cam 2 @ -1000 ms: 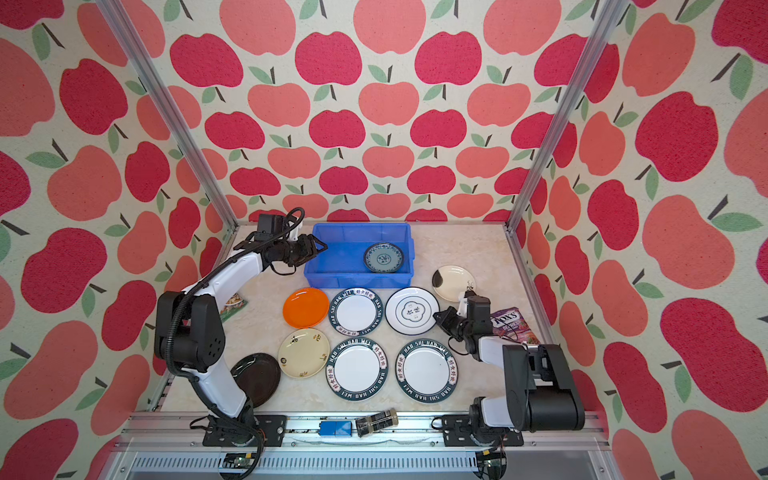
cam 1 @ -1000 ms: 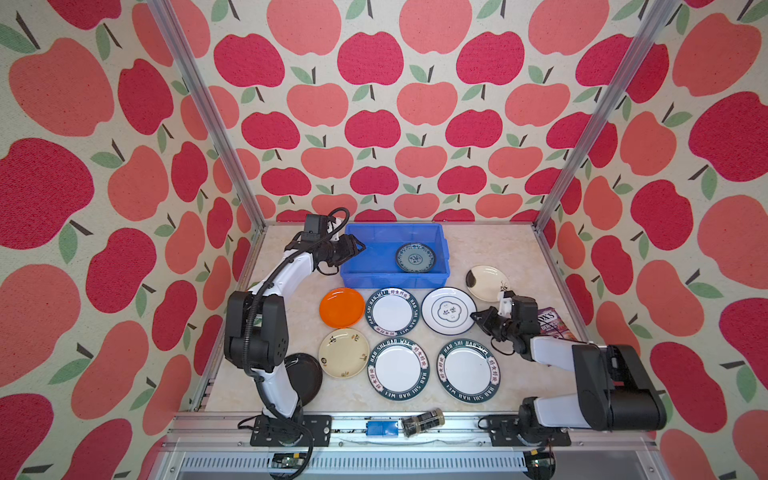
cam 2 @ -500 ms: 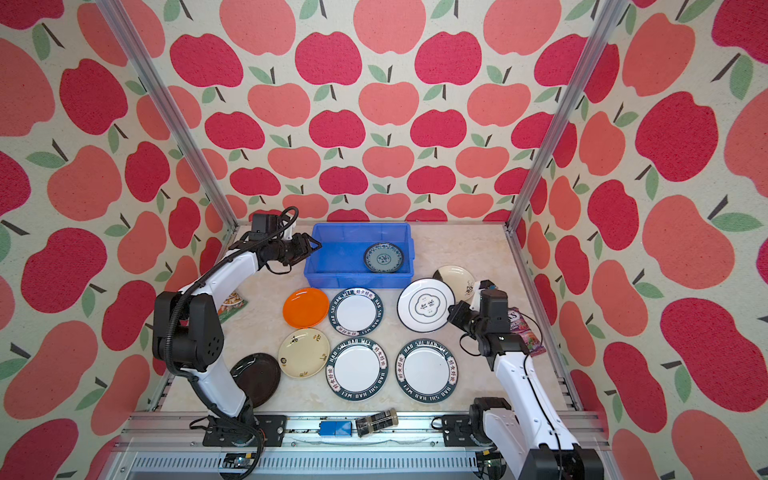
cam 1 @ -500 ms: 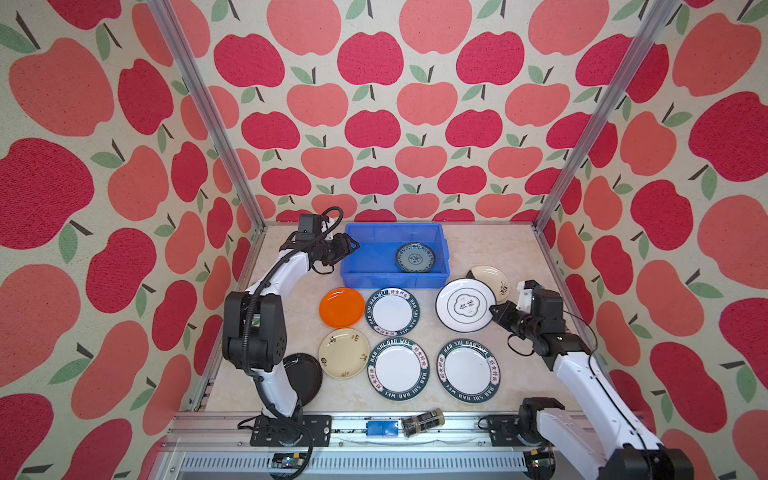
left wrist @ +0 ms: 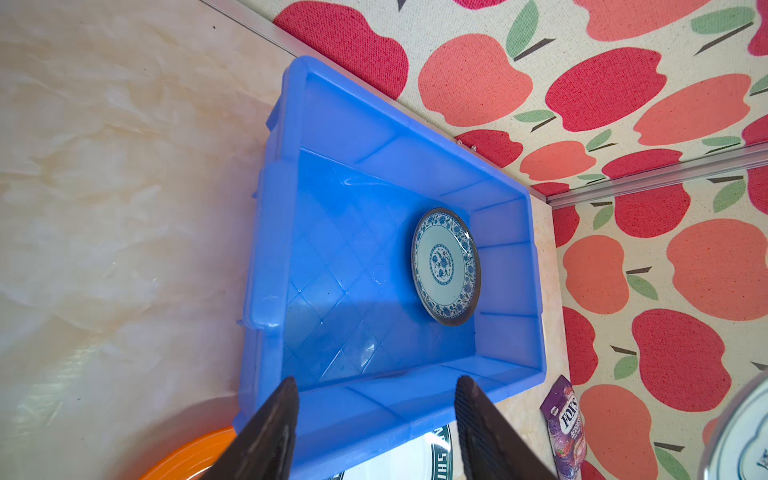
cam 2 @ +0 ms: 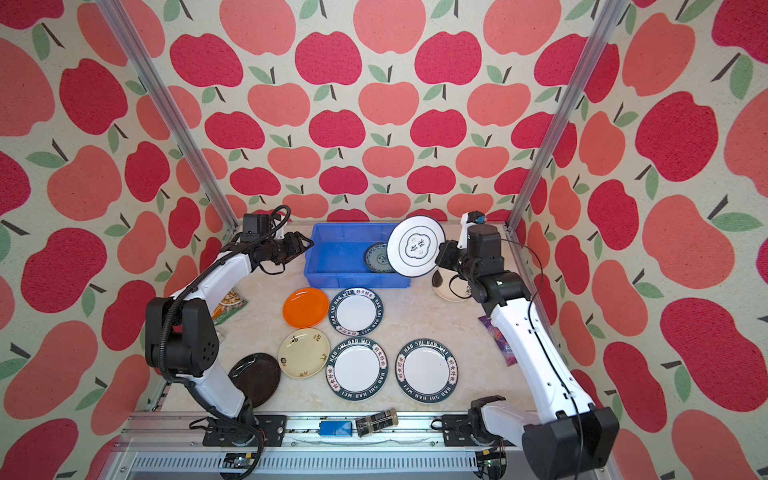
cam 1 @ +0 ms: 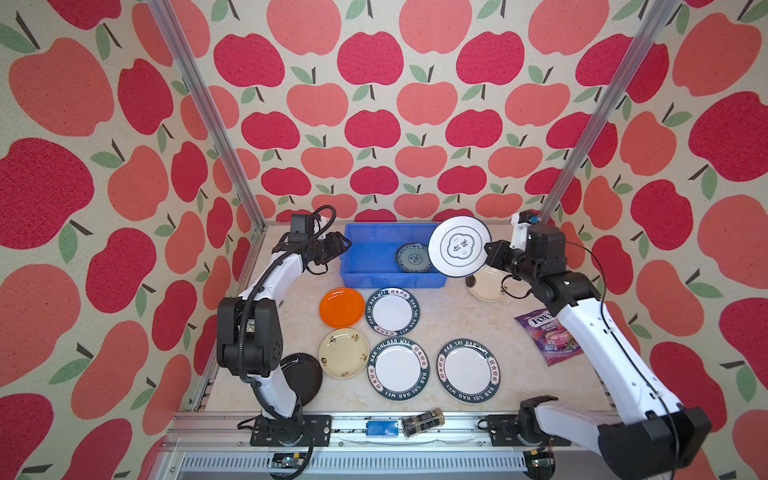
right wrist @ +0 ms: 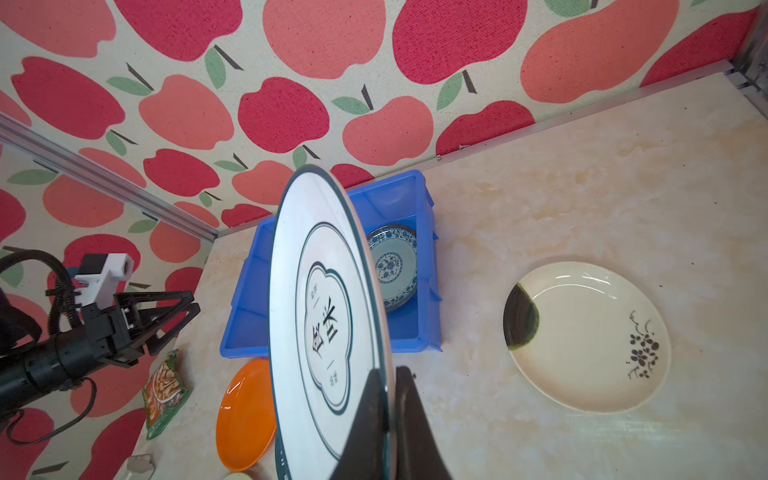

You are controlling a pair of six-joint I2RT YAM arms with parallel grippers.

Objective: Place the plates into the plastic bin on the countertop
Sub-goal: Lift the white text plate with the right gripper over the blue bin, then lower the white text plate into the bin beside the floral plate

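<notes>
**Reference.** Positions are read on a dial over a top view, with twelve at the back wall.

**Bin.** The bin sits at twelve on the surface, long side across. One teal plate lies flat on its floor toward the right end. The left half is bare.

**Right pincer**. It is clamped thin on the rim of the flower-outlined plate. The plate is carried clear of the surface at one o'clock, over the bin's right end. It stands nearly on edge, face toward the camera. A rim pinch is the only hold a shallow plate offers, which accounts for the steep angle. In my judgement it needs levelling before release, or it may strike the teal plate edge-on.

**Left pincer**. The jaws are about half spread with nothing between them, at eleven o'clock beside the bin's left end wall. It looks posted to steady the bin, but whether it touches the wall cannot be made out.

**Awaiting transfer.**
- A cream plate at two, under the right arm.
- The orange plate, the lettered plates, a second cream plate and the black plate, lying from centre to seven o'clock.
</notes>
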